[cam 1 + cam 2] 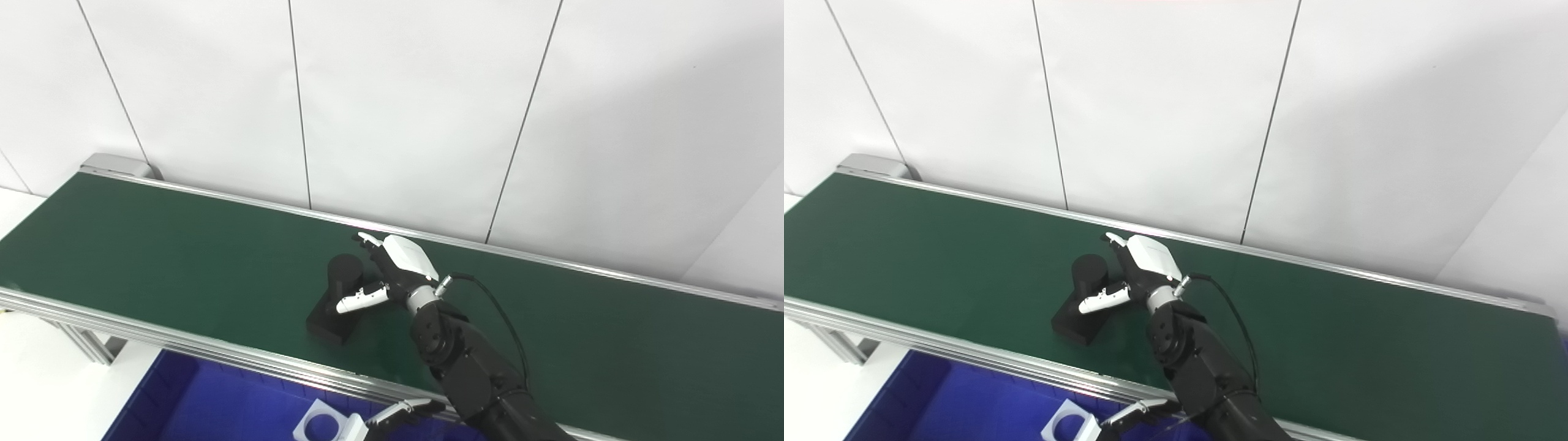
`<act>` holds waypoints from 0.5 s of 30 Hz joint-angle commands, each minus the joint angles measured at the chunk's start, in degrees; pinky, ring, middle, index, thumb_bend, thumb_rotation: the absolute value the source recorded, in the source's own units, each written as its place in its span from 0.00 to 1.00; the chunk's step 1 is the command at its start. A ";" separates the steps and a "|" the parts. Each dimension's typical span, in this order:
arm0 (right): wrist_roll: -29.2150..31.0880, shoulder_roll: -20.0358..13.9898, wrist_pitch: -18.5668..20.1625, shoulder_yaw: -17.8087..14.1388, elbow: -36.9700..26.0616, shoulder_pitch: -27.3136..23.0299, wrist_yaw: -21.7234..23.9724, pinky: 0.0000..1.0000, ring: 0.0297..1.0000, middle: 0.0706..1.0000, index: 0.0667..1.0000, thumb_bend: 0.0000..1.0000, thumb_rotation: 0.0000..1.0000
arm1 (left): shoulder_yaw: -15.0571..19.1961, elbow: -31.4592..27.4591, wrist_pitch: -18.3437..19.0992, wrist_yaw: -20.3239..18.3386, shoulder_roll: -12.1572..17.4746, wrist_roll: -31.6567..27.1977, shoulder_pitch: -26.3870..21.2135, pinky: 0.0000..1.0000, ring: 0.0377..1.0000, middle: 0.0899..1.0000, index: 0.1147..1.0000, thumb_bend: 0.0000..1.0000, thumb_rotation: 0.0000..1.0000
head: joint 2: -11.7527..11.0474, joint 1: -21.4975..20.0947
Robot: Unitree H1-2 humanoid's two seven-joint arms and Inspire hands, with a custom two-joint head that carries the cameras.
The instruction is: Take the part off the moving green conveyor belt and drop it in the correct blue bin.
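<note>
left eye view sets the green conveyor belt (184, 245) running from 10 o'clock down toward 4 o'clock, with silver rails along both long edges and white wall panels (416, 104) behind it. near the middle of the belt lies the part (335, 303), matte black, with a cylinder standing at its far end and a flat block base stretching toward 7 o'clock. the right hand (392, 269) comes in on a black arm (471, 367) from 5 o'clock and sits just beside the part at its 3 o'clock side; its fingers are spread, the white thumb lies across the base below the cylinder, and the other fingertips reach past the cylinder's far side without clearly closing, so it is not yet grasping the part. a black cable (496, 306) loops off the wrist. at 7 o'clock, below the near rail, the blue bin (184, 398) shows its wall and floor. the left hand (392, 416) pokes in at the bottom edge over the bin, touching a white square piece with a round hole (321, 424); whether it grips that piece, i cannot tell.
</note>
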 commanded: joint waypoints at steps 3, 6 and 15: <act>-0.47 0.76 -5.93 0.08 0.85 -2.51 -4.78 0.56 0.69 0.77 0.83 0.67 0.29 | 0.29 -2.48 -1.36 0.48 -0.41 0.98 -0.19 0.68 0.73 0.74 0.73 0.89 0.39 | 0.61 -0.29; -0.39 0.86 -8.97 -0.06 1.89 -2.13 -7.33 0.47 0.53 0.60 0.64 0.54 0.13 | 0.67 -2.77 -1.36 0.30 -0.51 1.84 0.00 0.69 0.74 0.75 0.74 0.86 0.42 | 1.08 -0.75; -0.45 1.05 -14.12 -0.01 1.40 -0.68 -10.58 0.33 0.38 0.45 0.46 0.52 0.00 | 1.70 -3.21 -1.36 -0.50 -0.43 3.21 0.06 0.69 0.75 0.77 0.76 0.82 0.44 | 1.48 -1.99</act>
